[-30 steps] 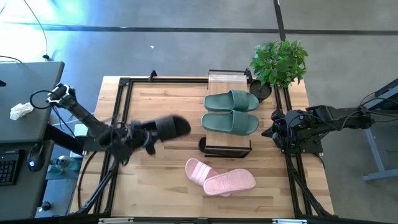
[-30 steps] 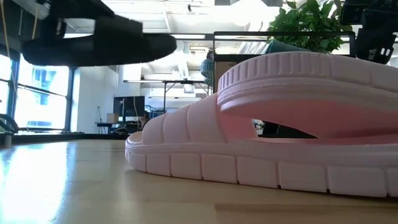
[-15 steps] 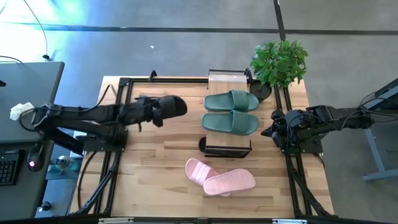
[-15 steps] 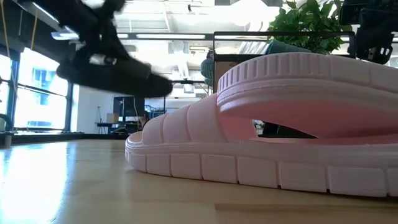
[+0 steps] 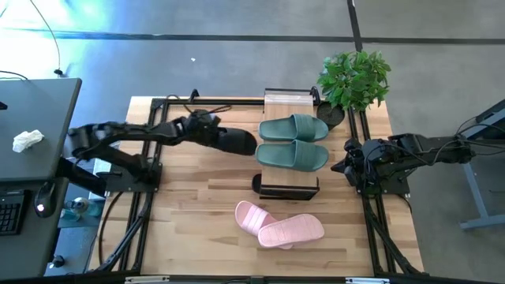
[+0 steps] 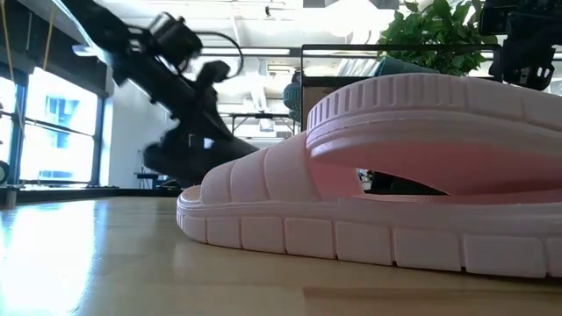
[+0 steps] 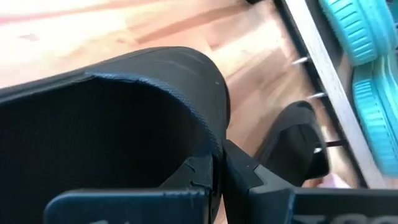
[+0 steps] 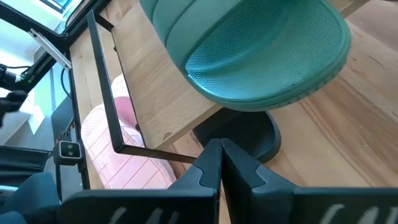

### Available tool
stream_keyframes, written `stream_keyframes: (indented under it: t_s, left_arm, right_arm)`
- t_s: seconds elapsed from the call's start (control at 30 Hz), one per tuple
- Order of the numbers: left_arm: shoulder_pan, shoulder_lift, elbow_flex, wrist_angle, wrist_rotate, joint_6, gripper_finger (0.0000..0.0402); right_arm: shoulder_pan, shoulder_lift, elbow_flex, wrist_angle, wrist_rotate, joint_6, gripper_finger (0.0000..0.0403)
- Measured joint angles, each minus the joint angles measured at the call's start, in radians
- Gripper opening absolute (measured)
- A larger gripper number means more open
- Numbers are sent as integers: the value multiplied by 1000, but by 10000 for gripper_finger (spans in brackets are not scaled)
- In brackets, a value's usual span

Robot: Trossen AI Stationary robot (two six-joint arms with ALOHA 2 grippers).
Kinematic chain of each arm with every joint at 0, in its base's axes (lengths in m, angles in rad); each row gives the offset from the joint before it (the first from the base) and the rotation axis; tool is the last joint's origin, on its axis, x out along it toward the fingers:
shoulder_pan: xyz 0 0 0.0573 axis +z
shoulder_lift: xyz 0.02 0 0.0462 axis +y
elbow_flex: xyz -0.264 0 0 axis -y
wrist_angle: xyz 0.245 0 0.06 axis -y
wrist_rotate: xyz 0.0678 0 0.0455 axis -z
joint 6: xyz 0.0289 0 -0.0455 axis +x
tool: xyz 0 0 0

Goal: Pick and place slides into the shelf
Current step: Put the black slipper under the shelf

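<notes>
1. Your left gripper (image 5: 211,132) reaches across the table toward the shelf (image 5: 289,104), its fingers clamped tight on a black slide (image 5: 237,142), which it holds just beside the shelf's left edge (in the low view the slide hangs above the tabletop (image 5: 197,197)).
2. In the left wrist view you see the black slide (image 7: 124,124) filling most of the frame, its strap pinched between the closed fingers (image 7: 205,171).
3. Both sage green slides (image 5: 293,140) lie side by side on the shelf's top board.
4. A second black slide (image 5: 260,183) shows only as a dark end poking out from the shelf's lower level, at the front left corner.
5. The pale pink slides (image 5: 280,225) lie on the table in front of the shelf, one overlapping the other.
6. Your right gripper (image 5: 347,164) waits to the right of the shelf, fingers together and holding nothing; its wrist view looks at a green slide (image 8: 249,50) above the dark slide end.
7. A potted plant (image 5: 355,79) stands at the shelf's back right.
</notes>
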State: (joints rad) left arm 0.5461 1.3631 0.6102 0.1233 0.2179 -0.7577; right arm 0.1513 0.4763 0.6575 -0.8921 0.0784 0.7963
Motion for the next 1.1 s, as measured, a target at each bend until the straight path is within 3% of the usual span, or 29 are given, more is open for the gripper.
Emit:
stream_keyframes:
  t_s: [0.23, 0.47, 1.1]
  left_arm:
    - [-4, 211, 0, 263, 32, -110, 0]
    - [-38, 289, 2, 397, 39, -190, 0]
    - [-138, 322, 84, 326, 29, -287, 0]
  right_arm:
    - [0, 0, 0, -1, -5, 0, 0]
    - [0, 0, 0, -1, -9, 0, 0]
    - [0, 0, 0, -2, -21, -11, 0]
